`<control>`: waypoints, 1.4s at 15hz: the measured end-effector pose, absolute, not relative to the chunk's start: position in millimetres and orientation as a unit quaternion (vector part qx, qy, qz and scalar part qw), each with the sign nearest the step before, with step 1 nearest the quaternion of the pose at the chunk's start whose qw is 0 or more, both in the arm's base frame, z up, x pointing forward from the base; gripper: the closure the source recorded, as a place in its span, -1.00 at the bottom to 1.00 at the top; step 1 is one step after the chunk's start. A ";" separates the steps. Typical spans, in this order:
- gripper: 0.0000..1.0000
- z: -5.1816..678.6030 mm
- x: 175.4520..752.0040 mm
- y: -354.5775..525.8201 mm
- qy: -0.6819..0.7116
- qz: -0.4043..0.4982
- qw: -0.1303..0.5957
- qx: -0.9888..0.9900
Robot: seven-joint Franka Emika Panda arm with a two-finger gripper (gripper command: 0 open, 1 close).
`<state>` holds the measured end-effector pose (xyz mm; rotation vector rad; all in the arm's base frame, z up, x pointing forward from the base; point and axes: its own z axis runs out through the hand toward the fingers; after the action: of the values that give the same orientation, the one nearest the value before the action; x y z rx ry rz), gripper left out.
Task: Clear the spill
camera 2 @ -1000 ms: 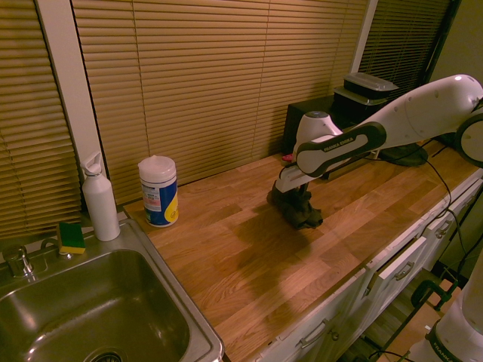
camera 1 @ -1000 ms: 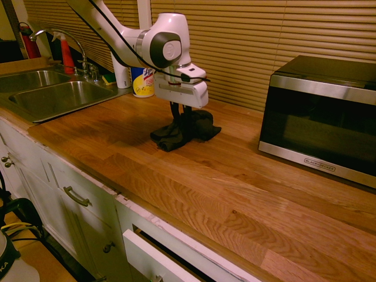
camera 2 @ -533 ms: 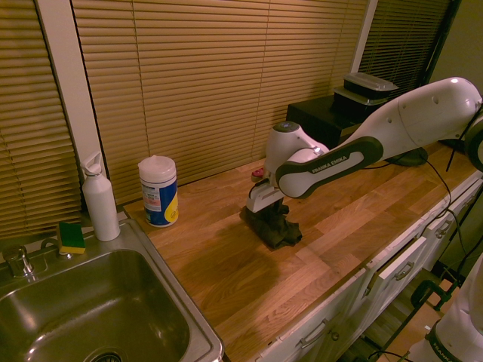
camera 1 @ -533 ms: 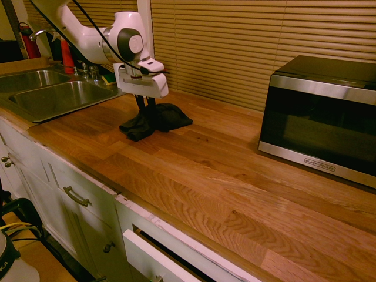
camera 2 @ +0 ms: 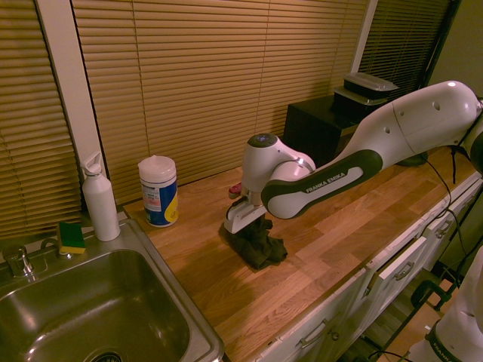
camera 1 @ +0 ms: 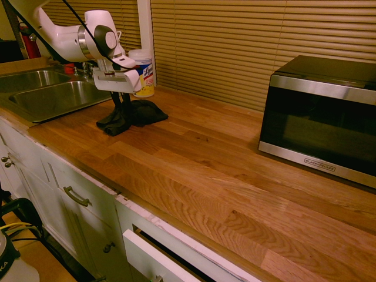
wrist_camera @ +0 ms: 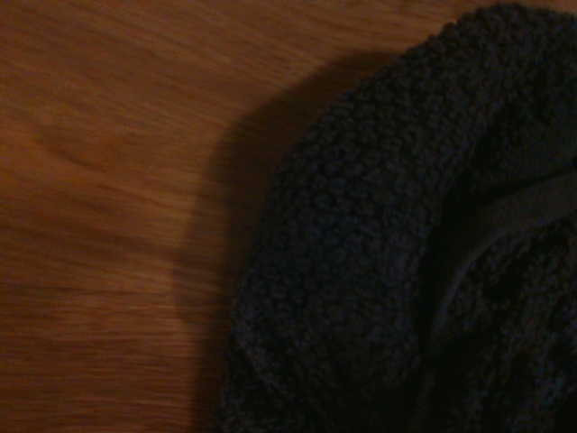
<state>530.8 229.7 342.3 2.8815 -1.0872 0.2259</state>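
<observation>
The white two-finger gripper (camera 1: 120, 96) is pinching the bunched black cloth rag (camera 1: 120, 120) and is pressing it on the brown wooden counter (camera 1: 235, 194) near the shiny steel sink (camera 1: 64, 97). The dark spill is not showing in any picture, so I cannot tell if it is hiding under the rag or is all wiped up. Good wiping means keeping the rag flat, pushing softly and going slowly, without bumping the white, blue and yellow wipes tub (camera 2: 159, 193).

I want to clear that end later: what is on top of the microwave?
Two stacked black containers sit on the microwave. Anything beneath the lower one is covered.
</observation>
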 end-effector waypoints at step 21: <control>-1.00 376.4 526.1 340.1 -0.316 0.072 0.029 0.946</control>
<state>526.1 340.1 376.4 2.9163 -0.9739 0.2225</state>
